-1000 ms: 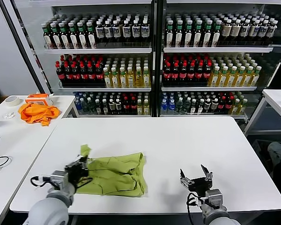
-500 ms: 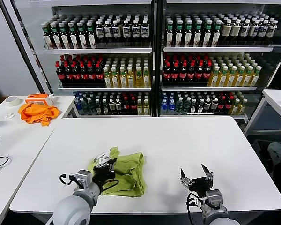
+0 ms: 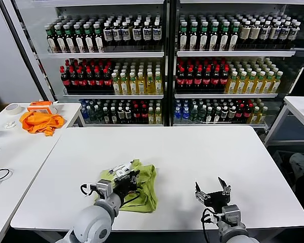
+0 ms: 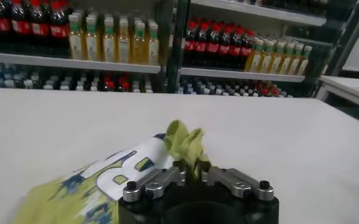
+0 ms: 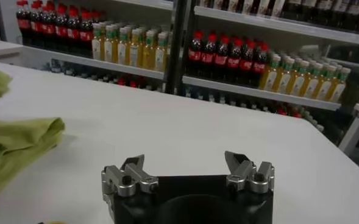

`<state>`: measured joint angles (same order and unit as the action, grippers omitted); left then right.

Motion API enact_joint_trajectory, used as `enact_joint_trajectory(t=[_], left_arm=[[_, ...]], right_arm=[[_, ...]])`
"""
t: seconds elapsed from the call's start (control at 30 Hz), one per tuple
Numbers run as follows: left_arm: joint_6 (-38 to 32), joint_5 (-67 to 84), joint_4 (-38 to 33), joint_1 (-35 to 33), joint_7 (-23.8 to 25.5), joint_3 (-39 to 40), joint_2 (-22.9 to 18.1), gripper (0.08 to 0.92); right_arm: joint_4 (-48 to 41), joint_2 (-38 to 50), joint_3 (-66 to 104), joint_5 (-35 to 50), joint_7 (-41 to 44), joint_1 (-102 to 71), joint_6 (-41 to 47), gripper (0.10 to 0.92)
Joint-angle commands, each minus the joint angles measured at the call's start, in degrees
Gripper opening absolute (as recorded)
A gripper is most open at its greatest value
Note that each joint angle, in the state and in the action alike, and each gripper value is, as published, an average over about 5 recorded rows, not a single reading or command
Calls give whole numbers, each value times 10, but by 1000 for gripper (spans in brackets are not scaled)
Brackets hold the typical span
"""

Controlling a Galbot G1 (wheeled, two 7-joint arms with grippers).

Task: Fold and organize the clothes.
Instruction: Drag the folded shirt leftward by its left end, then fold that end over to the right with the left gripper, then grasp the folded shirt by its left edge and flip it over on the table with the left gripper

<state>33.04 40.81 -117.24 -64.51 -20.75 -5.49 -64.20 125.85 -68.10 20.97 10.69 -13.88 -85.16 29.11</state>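
Pinching a bunched edge of the T-shirt (image 4: 182,143), the left gripper (image 3: 125,178) lifts green cloth over the garment, showing white print underneath. The T-shirt (image 3: 139,185) lies near the front edge of the table (image 3: 202,152), left of centre, partly doubled over and rumpled. The right gripper (image 3: 213,191) rests near the front edge toward the right, jaws spread, holding nothing. Folding looks partway done: one side is being turned across, but the shirt is not yet a flat, tidy stack, so smoothing and further folds likely remain.
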Motion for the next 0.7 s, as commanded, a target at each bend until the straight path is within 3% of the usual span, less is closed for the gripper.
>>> enact_joint_trajectory(t=[0.03,0.13,0.4,0.53,0.7], left_arm=[[-10,50,-1,20,5,2,-56,248],[-29,48,-25,12,10,-29,-49,335],[-77,-104,12,-77,36,-136,61,569],[-52,-129,31,-123,30,-163,69,682],[-32,-135,60,-125,14,-163,56,802]], right_arm=[[-2,0,0,-1,0,1,0,823],[-1,2,-1,0,1,4,0,823],[-10,2,-9,2,3,28,-1,823],[-14,0,-12,3,4,37,-2,823],[-19,2,-11,3,5,37,-4,823]])
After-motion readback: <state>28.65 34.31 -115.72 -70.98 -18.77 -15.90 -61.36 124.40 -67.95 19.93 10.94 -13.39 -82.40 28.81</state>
